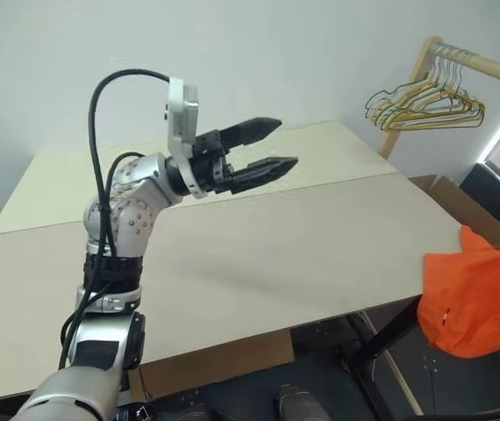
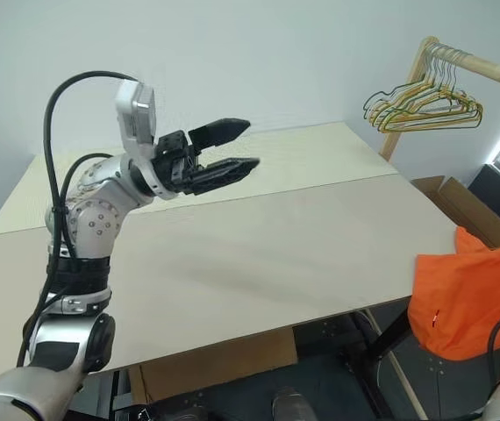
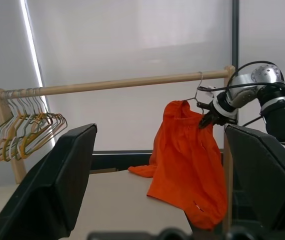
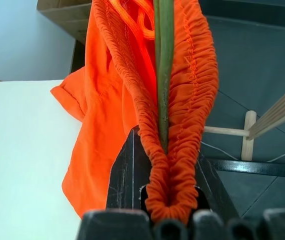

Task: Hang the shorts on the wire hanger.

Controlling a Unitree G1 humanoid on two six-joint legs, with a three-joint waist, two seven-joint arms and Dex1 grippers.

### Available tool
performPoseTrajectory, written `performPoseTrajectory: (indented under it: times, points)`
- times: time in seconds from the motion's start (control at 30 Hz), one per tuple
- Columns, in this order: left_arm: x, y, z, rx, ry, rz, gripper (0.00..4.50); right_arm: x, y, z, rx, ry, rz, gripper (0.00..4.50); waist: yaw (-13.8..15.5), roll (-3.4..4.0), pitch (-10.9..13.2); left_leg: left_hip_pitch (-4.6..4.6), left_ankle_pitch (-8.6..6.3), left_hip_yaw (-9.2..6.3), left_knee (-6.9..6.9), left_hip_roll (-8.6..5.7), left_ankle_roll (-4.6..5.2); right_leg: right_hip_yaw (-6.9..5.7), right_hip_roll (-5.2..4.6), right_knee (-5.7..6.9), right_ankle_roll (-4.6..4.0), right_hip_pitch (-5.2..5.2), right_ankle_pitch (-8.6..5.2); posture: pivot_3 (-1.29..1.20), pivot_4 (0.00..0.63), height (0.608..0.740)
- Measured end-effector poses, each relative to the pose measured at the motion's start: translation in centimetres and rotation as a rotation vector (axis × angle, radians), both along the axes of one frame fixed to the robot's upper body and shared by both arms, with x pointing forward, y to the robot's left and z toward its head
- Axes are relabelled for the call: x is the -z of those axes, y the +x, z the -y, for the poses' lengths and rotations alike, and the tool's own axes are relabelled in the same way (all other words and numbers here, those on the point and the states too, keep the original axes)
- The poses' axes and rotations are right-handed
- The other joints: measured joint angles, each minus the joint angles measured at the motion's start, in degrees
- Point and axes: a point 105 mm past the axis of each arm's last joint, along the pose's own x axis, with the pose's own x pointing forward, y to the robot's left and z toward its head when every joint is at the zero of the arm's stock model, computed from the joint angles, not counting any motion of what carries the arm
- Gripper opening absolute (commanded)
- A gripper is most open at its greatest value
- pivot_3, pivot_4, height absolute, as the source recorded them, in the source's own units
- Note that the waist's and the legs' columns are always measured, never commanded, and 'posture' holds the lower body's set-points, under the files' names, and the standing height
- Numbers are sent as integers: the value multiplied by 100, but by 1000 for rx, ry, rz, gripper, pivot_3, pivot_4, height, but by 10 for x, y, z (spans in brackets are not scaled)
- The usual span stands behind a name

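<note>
From the head camera, a pale table (image 1: 259,254) is seen, and above it the left gripper (image 1: 272,147) is raised with its two black fingers spread wide and nothing between them. At about four o'clock, past the table's edge, the shorts (image 1: 478,298) hang as a bright orange bundle with a tiny white mark near one hem. At one o'clock, bunched hangers (image 1: 425,103) are seen on a wooden pole (image 1: 482,63).

From the left wrist, the right gripper (image 3: 206,119) is seen at three o'clock, clenched at the top of the shorts, close under the pole, beside the hook of the wire hanger (image 3: 198,90).

From the right wrist, the gathered elastic waistband is pinched between the fingers (image 4: 125,170), with the thin grey-olive wire running up through the folds toward twelve o'clock. The fabric looks light and limp.

The step is judged best done by keeping the clamp firm until the hook is seated on the pole.
</note>
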Motion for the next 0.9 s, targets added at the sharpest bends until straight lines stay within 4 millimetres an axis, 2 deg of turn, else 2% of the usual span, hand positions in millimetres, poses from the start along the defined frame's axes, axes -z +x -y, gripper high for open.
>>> performPoseTrajectory:
  times: [0.17, 0.37, 0.57, 0.6, 0.8, 0.9]
  points:
    - [1, -2, 1, 20, 6, 9, 4451, 1, -1, 1, 2, -5, -4, 52, -1, 0, 0, 0, 0, 0, 0, 0, 0, 0, 0, 0, 0, 0, 0, -93, 0, 740]
    - [2, -3, 2, 29, 9, 14, 4500, 2, 1, 0, -6, -23, -22, 2013, -4, 1, 0, 0, 0, 2, -1, 0, 0, 4, -1, 0, 0, -2, 0, -92, 0, 740]
    - [2, -3, 2, 29, 9, 14, 4500, 2, 1, -1, 9, -48, -35, 4203, -4, 9, 0, 1, 0, 2, -1, 0, 0, 5, -1, 2, 1, -2, 0, -90, 0, 740]
    - [2, -3, 2, 29, 8, 15, 4500, 1, 0, -1, 16, -63, -41, 4443, -4, 12, 0, 1, 0, 2, -1, 0, 0, 5, -1, 1, 1, -3, 0, -90, 0, 740]
    - [3, -1, 1, 26, 8, 6, 4500, -21, -9, -1, 87, -238, -103, 4443, 2, 43, 2, -1, 0, 2, -1, -1, 0, 6, -1, 3, 2, -7, -1, -95, 0, 740]
    - [3, -1, 1, 26, 8, 5, 4500, -37, -18, -4, 116, -416, -194, 4443, 10, 46, 1, -1, 0, 2, -5, 0, 0, 5, -1, 4, 3, -9, -2, -97, 0, 740]
